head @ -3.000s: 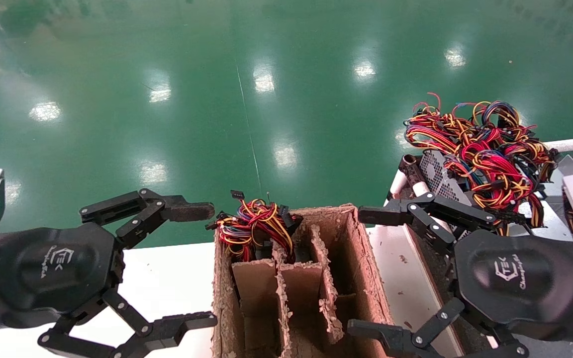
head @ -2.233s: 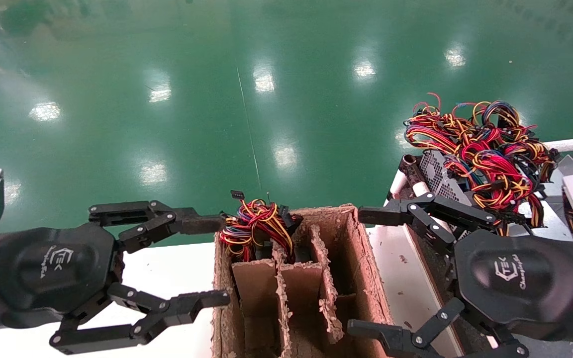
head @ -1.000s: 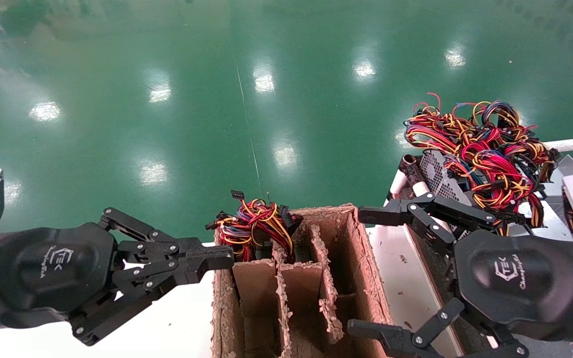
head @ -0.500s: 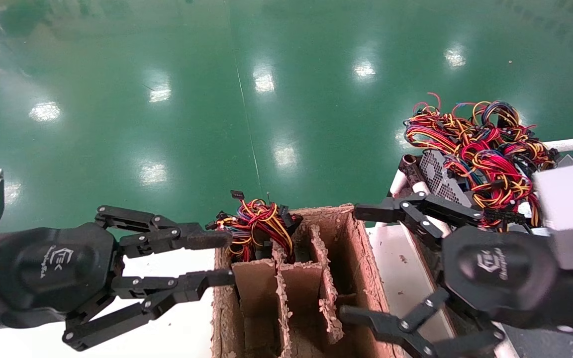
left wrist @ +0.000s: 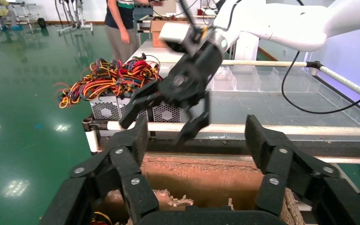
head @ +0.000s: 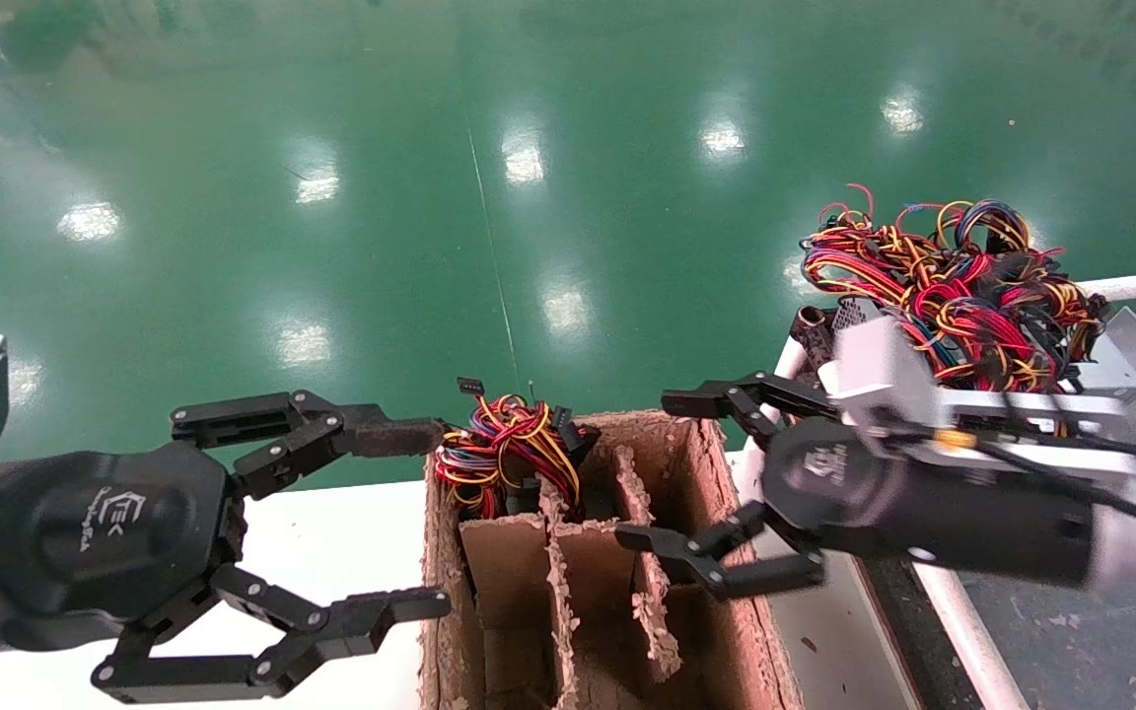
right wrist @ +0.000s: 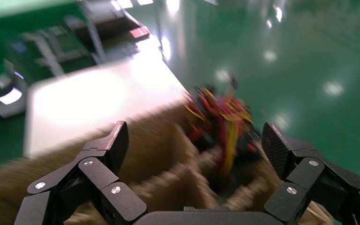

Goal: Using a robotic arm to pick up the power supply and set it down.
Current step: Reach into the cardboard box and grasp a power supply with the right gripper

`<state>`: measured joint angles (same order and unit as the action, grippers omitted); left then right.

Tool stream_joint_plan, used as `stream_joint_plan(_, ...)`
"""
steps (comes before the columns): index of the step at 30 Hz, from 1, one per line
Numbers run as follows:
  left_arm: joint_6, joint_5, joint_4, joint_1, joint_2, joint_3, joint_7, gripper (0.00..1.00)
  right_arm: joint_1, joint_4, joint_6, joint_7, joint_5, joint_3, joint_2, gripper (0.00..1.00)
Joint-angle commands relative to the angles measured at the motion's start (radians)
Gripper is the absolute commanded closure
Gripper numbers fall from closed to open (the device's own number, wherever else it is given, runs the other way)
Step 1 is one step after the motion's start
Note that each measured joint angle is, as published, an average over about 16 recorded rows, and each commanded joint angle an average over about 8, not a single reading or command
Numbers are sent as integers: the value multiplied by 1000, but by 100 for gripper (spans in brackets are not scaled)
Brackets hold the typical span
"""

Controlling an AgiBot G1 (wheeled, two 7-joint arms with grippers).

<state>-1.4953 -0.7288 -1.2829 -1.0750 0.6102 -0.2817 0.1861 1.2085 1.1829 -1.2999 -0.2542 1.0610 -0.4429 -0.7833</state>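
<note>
Standing upright in the box (head: 716, 463), power supply (head: 507, 456) wires up, both jaws apart.

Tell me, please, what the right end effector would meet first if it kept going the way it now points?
Probably the wire bundle in the cardboard box's far-left compartment. The open right end effector points leftward over the box's dividers toward those wires, though depth is unclear.

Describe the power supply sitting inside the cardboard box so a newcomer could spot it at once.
Start at the brown cardboard box with ragged dividers at the near centre of the head view. In its far left compartment sits a tangled bundle of red, yellow and black wires, the power supply there. The box's other compartments, except the far middle one, show no wires, and the bigger wire heap lies outside it, on the rack to the right.
</note>
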Motion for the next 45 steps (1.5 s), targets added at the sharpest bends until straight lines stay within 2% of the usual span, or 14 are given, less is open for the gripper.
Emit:
stream_joint_plan(1,0,0,0,0,0,0,0,0,23,-10,31,-10,58,-26,-26,10)
stream_joint_plan(7,0,0,0,0,0,-1,0,0,61,-59,93,-25,153,-78,-117,85)
stream_joint_plan(8,0,0,0,0,0,-1,0,0,66,-69,105,-22,167,-84,-131,95)
stream_joint_plan(9,0,1,0,0,0,-1,0,0,70,-78,115,-18,179,-90,-145,100)
stream_joint_plan(17,1,1,0,0,-1,-1,-1,0,97,-163,186,26,258,-126,-240,100)
stream_joint_plan(26,1,1,0,0,-1,-2,-1,0,122,-261,212,54,283,-141,-303,100)
stream_joint_plan(45,1,2,0,-1,-1,-3,-2,0,121,-336,217,139,285,-142,-338,100)
